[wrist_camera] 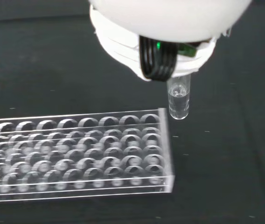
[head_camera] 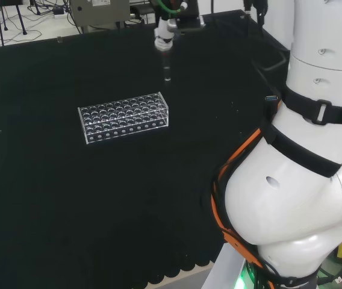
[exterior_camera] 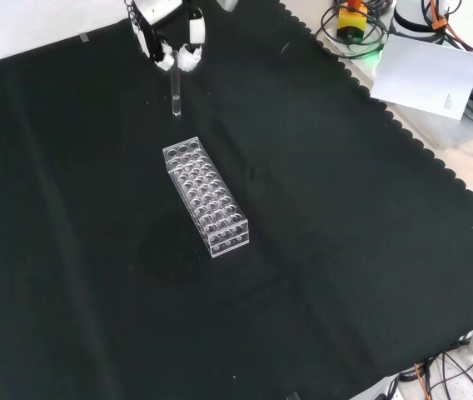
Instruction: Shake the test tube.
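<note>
One test tube (exterior_camera: 175, 93), clear glass and upright, hangs pinched by its top in the hand's (exterior_camera: 170, 37) curled fingertips (exterior_camera: 188, 57), upper left of the front view, above the cloth-covered surface (exterior_camera: 345, 250) beyond the clear rack's (exterior_camera: 206, 197) far end. A little clear liquid seems to sit near its rounded base. Risk: vigorous shaking may slip the smooth tube from the pinch, or strike the rack.

No text, label or number can be read. The white sheet (exterior_camera: 426, 77) beside the bench (exterior_camera: 345, 275) in the front view carries a small mark, too small to make out.
</note>
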Controlling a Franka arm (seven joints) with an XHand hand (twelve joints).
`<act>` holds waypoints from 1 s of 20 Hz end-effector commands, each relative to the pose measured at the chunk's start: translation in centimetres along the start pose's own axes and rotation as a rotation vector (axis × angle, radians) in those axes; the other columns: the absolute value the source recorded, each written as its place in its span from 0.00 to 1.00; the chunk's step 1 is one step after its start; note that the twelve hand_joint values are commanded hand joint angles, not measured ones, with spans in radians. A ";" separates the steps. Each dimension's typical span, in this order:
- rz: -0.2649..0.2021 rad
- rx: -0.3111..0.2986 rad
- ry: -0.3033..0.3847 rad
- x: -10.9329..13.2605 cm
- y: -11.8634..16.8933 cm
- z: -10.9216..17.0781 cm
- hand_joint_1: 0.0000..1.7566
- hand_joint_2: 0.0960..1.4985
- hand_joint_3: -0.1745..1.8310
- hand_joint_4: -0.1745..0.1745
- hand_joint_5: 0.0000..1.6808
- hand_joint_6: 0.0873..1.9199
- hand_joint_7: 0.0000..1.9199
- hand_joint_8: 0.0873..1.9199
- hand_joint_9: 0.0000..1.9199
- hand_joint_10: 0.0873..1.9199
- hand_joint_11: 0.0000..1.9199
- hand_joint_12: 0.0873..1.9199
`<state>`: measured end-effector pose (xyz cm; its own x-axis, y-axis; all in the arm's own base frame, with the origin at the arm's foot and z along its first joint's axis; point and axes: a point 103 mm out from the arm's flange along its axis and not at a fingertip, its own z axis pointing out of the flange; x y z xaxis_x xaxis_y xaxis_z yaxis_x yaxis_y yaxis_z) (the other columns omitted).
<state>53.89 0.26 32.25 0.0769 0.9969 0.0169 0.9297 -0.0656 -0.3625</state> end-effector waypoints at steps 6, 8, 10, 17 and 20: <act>-0.126 -0.011 0.039 6.3 1.7 -0.4 0.82 0.32 0.46 0.00 0.81 0.23 0.74 0.33 0.76 0.06 0.61 0.54; -0.130 -0.011 0.035 6.5 2.0 -0.4 0.82 0.32 0.46 0.00 0.81 0.23 0.74 0.33 0.76 0.06 0.61 0.54; -0.123 -0.009 0.026 6.1 2.2 -0.4 0.82 0.32 0.46 0.00 0.81 0.23 0.74 0.33 0.76 0.06 0.61 0.54; -0.056 0.011 -0.012 2.7 2.6 0.0 0.82 0.32 0.46 0.00 0.81 0.23 0.74 0.33 0.76 0.06 0.61 0.54; -0.029 0.015 -0.011 1.2 2.5 0.0 0.82 0.32 0.46 0.00 0.81 0.23 0.74 0.33 0.76 0.06 0.61 0.54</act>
<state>56.63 3.19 31.52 0.0140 0.9993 0.0357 0.9308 0.0000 -0.3654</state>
